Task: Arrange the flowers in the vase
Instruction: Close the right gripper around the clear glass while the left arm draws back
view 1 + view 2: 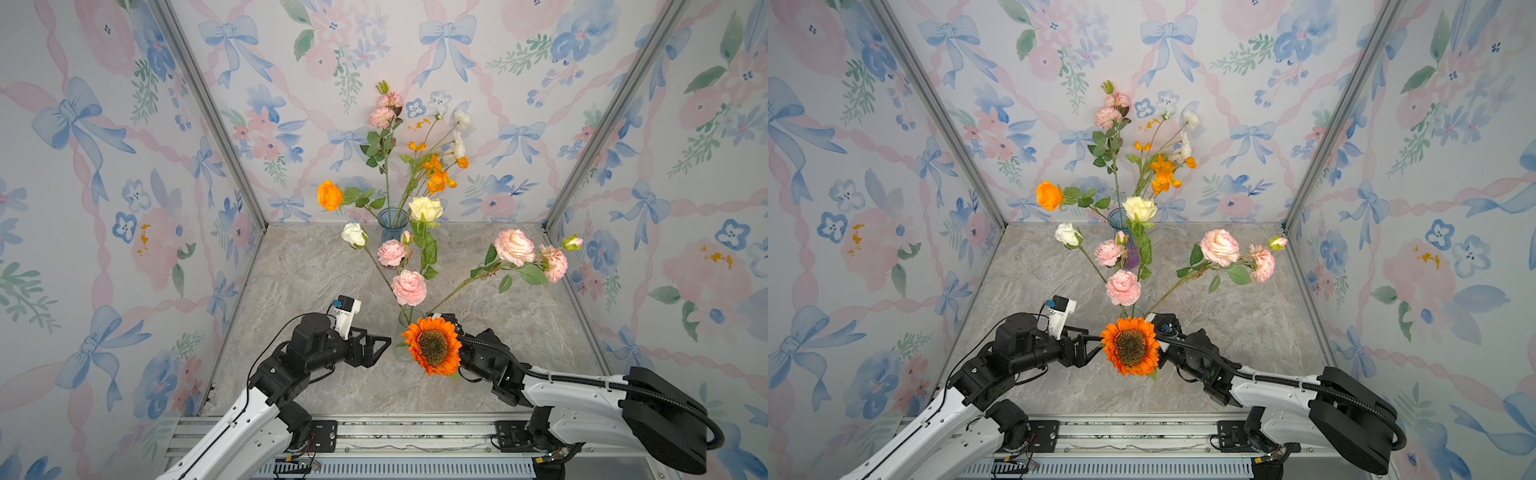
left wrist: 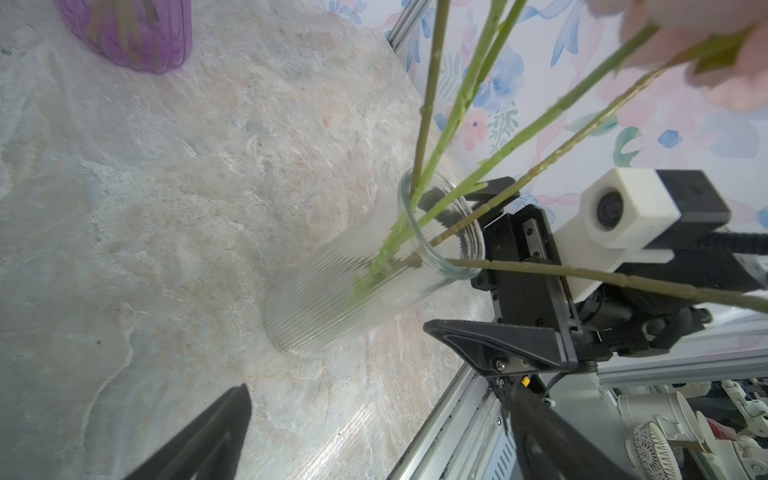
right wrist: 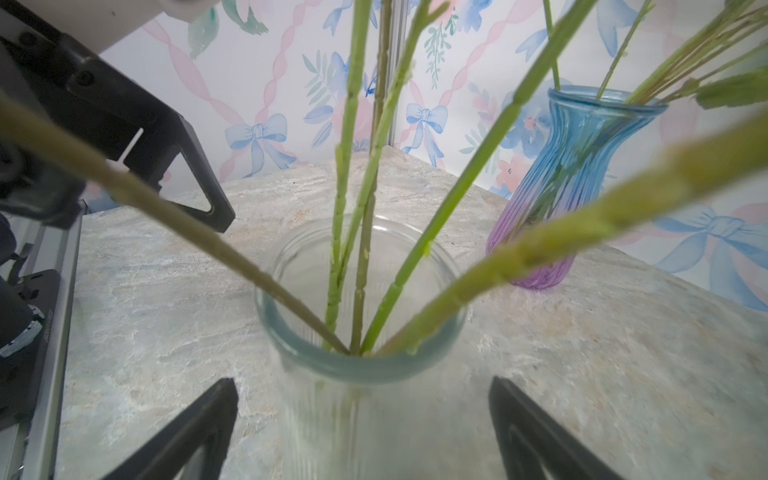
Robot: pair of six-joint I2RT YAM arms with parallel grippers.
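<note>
1. Flowers (image 3: 344, 187) stand with their green stems gathered in a clear ribbed vase (image 3: 365, 368). That vase sits between the spread jaws of the right gripper (image 3: 361, 384), whose fingers stand apart from the glass and grasp nothing.
2. Left gripper (image 1: 385, 347) faces the same vase from the opposite side. Its jaws are wide and empty, and its tips are near the glass without touching it.
3. Orange sunflower (image 1: 434, 345) leans out over the right gripper, hiding its jaws in both top views.
4. Beyond both grippers, pink carnations (image 1: 409, 287) and a white rose (image 1: 354, 234) rise from this vase, while a branch of pink blooms (image 1: 515, 247) slants off past the right gripper.
5. Well beyond both, at the back of the marble tabletop (image 1: 311, 270), a blue-and-purple vase (image 1: 390, 224) holds an orange rose (image 1: 329, 195), orange poppies (image 1: 436, 176), a tall pink carnation spray (image 1: 384, 112) and white blooms (image 1: 459, 137).
</note>
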